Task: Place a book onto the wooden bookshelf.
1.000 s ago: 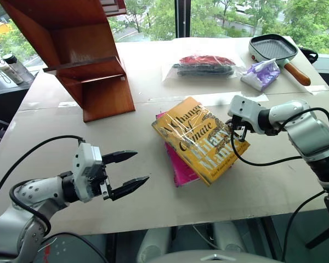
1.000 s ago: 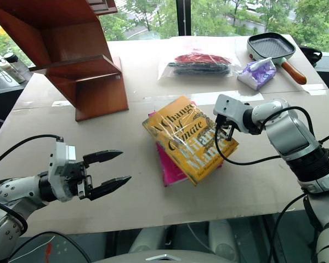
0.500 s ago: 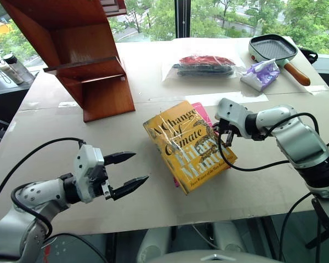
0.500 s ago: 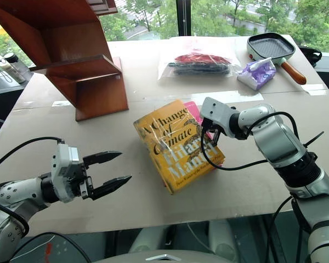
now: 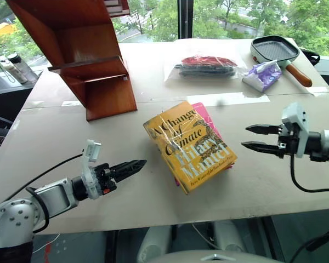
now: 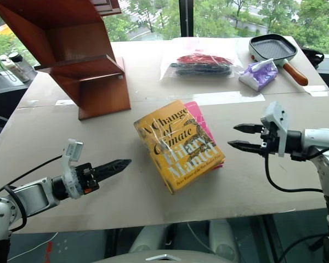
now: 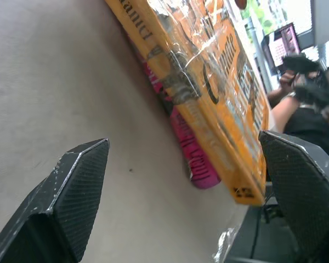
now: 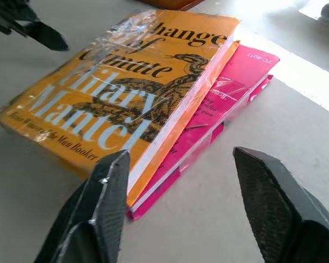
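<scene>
Two spread claws, left claw [image 5: 136, 165] and right claw [image 5: 252, 138], flanking the book [image 5: 189, 144], neither touching it

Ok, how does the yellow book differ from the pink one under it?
The yellow book lies on top, with its cover and large title lettering in full view; the pink book lies underneath and mostly hidden, with just an edge and corner sticking out. The yellow one looks thicker than the pink one. Both lie flat on the table in glossy wrap, untouched.
</scene>
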### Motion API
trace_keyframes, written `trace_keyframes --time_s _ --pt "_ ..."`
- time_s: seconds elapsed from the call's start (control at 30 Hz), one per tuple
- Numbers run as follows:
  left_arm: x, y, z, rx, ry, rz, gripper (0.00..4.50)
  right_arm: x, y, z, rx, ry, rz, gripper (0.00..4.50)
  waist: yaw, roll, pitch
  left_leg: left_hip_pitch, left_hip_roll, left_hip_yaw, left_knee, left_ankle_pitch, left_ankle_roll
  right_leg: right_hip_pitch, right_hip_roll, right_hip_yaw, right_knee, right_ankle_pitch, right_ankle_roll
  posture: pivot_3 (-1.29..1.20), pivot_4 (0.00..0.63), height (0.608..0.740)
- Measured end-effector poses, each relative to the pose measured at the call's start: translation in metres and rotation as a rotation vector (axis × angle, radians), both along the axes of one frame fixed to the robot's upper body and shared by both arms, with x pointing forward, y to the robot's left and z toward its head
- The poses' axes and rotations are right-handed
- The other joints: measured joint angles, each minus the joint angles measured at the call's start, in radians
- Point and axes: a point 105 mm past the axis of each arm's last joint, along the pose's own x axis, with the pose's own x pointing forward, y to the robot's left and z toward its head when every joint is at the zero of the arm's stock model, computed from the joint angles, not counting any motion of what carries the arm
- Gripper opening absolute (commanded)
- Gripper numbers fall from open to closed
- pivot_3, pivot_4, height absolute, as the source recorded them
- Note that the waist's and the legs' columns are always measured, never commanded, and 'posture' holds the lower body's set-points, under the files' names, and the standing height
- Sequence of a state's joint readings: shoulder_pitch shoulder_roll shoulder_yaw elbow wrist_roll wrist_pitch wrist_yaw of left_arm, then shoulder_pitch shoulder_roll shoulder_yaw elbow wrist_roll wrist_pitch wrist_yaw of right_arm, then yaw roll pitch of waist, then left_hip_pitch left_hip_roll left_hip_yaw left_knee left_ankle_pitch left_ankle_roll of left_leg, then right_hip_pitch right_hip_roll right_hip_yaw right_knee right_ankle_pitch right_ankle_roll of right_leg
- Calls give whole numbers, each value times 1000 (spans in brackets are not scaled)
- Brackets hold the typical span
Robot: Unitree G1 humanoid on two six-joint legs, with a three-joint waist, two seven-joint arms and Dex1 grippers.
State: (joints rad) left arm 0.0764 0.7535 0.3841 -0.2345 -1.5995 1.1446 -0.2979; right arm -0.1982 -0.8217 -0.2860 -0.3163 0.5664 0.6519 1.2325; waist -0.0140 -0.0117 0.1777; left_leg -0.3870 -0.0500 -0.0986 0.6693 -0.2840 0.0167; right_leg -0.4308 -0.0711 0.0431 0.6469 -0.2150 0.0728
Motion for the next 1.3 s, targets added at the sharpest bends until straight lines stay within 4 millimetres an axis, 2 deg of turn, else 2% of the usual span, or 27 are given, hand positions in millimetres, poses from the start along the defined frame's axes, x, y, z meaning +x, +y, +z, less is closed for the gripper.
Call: trace_keyframes --time_s 0.03,0.1,0.17,0.3,0.5,0.57,0.77,0.83,0.9,1.07,1.1,1.13,1.23,1.3 --pt "3 -2 -1 -29 24 7 4500 -6 -1 5 21 -10 15 4427 -2 0 0 2 0 1 0 0 0 1 0 1 1 0 0 0 150 740" --pt "9 -13 -4 -99 95 9 4500 -22 2 24 54 -57 69 4427 -4 0 0 6 1 3 0 0 1 3 0 3 4 0 0 0 150 740" --pt "15 -21 -6 -148 142 19 4500 -32 4 32 60 -86 91 4427 -2 0 -1 9 1 2 0 0 1 7 0 2 4 0 0 0 150 740" --pt "29 -28 -8 -219 187 59 4500 -42 8 33 78 -78 102 4427 4 -1 -1 10 -1 1 2 0 0 10 2 1 3 0 0 0 150 740" --pt "46 -50 -16 -294 238 51 4500 -50 15 46 94 -156 113 4427 8 -2 -3 9 -1 1 2 2 -3 10 2 0 3 0 0 0 150 740" --pt "53 -60 -13 -318 233 27 4500 -50 18 51 89 -173 124 4427 10 -2 -3 9 -2 1 3 2 -3 10 2 0 3 0 0 0 150 740" --pt "60 -73 -16 -321 229 -5 4500 -51 26 56 69 -190 188 4427 12 -2 -3 9 -2 1 2 2 -3 11 2 -1 1 0 0 0 150 740" --pt "61 -74 -16 -315 225 -18 3999 -51 29 57 56 -194 209 4500 13 -2 -3 9 -2 0 2 2 -3 11 2 -1 1 0 0 0 150 740" --pt "61 -75 -20 -313 232 -20 3296 -49 28 58 54 -194 213 4500 16 -2 -3 9 -2 1 2 2 -3 11 2 -1 1 0 0 0 150 740" --pt "60 -76 -20 -339 216 -39 1067 -47 28 55 52 -181 227 4500 20 -2 -3 9 -2 0 2 3 -3 11 2 -1 0 0 0 0 150 740" --pt "59 -76 -19 -346 210 -43 498 -47 28 54 50 -178 225 4500 21 -2 -3 9 -2 1 2 3 -3 11 2 -1 0 0 0 0 150 740" --pt "58 -75 -18 -351 205 -47 210 -46 28 54 50 -178 225 4500 21 -2 -3 9 -2 0 2 2 -3 11 2 -1 0 0 0 0 150 740" --pt "54 -65 -17 -348 185 -29 75 -45 28 53 47 -178 221 4500 17 -2 -3 8 -1 1 2 2 -4 11 2 0 -1 0 0 0 150 740" --pt "52 -51 -10 -324 151 0 75 -42 26 52 51 -175 211 4500 15 -2 -3 8 0 0 2 2 -4 10 2 -1 -1 0 0 0 150 740"
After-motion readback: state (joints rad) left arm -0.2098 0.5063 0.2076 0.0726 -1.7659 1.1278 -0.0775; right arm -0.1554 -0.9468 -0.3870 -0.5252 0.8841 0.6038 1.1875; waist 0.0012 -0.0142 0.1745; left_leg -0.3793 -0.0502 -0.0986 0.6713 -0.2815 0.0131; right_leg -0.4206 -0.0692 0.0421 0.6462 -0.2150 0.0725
